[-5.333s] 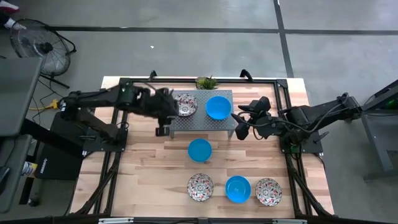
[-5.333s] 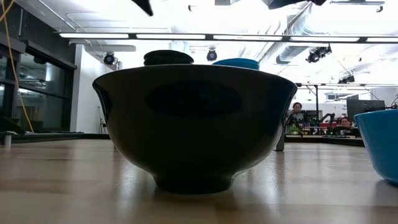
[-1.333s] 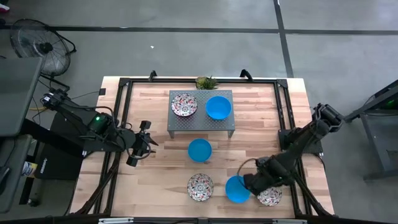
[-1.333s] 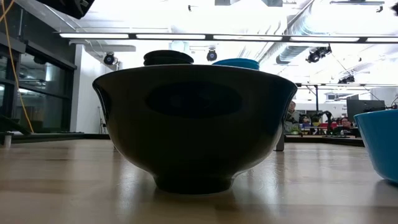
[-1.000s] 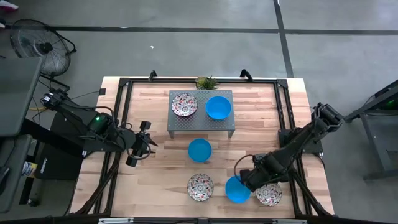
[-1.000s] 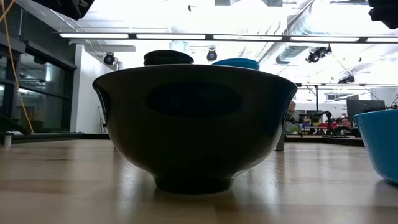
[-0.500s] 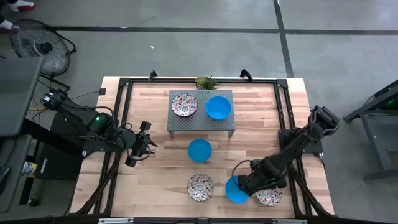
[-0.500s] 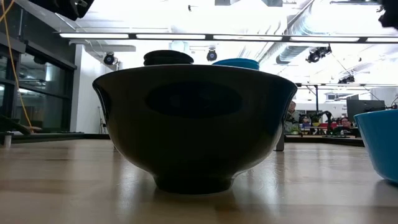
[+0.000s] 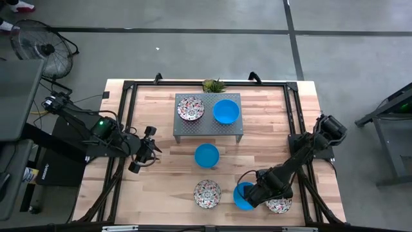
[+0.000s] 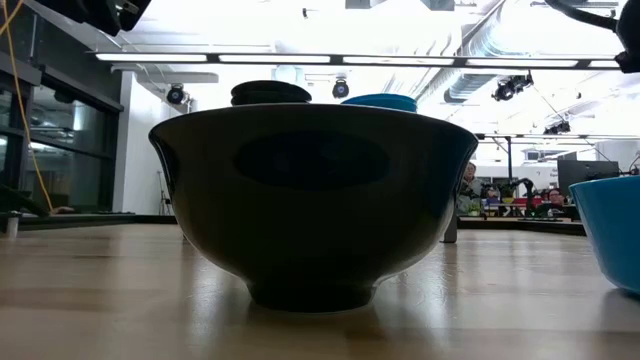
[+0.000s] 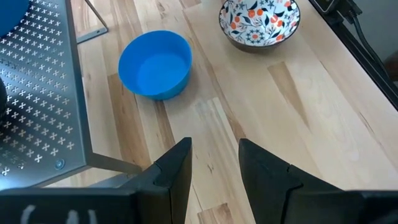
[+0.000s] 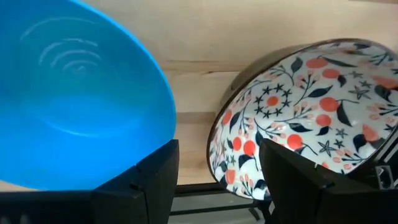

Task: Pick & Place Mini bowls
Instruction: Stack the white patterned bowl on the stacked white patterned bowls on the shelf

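Reaching for front-row bowls
Right gripper (image 9: 252,195) low, jaws apart, between blue bowl (image 12: 74,99) and floral bowl (image 12: 311,112); nearer than left gripper (image 11: 214,171), also apart.

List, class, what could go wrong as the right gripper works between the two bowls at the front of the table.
1. The right gripper hangs open over the gap between the blue bowl and the floral bowl. The bowls sit close together, so a finger may nudge the wrong one.
2. A finger landing on the blue bowl's rim could tip it or slide it.
3. The arm covers part of the floral bowl in the high view, so a shift there may go unseen.
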### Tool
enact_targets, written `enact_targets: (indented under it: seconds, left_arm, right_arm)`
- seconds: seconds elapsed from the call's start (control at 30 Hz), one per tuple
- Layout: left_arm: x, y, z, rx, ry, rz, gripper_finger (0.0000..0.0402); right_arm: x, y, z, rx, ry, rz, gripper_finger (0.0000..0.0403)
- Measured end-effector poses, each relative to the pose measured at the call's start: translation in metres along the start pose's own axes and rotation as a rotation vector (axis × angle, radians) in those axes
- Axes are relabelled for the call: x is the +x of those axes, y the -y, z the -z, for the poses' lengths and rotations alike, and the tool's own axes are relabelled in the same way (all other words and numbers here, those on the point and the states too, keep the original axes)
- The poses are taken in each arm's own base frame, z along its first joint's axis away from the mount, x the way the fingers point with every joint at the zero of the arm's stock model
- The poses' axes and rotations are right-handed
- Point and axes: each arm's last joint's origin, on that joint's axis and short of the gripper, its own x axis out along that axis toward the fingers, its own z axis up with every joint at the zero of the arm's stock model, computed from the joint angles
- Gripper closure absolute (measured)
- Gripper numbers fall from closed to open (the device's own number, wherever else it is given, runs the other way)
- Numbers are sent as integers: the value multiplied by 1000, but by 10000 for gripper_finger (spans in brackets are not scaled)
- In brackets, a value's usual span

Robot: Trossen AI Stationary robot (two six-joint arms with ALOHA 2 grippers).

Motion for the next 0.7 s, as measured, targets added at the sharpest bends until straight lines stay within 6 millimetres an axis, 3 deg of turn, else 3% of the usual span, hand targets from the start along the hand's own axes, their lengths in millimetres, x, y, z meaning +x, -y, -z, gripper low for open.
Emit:
enact_targets:
  seconds: [0.37,0.7]
  left_arm:
    - [0,0,0,-1,0,-1,273]
    - [0,0,0,-1,2,-1,273]
  right_arm:
    - [9,20,21,-111,31,6,192]
    - [14,19,26,-211,98,-71,192]
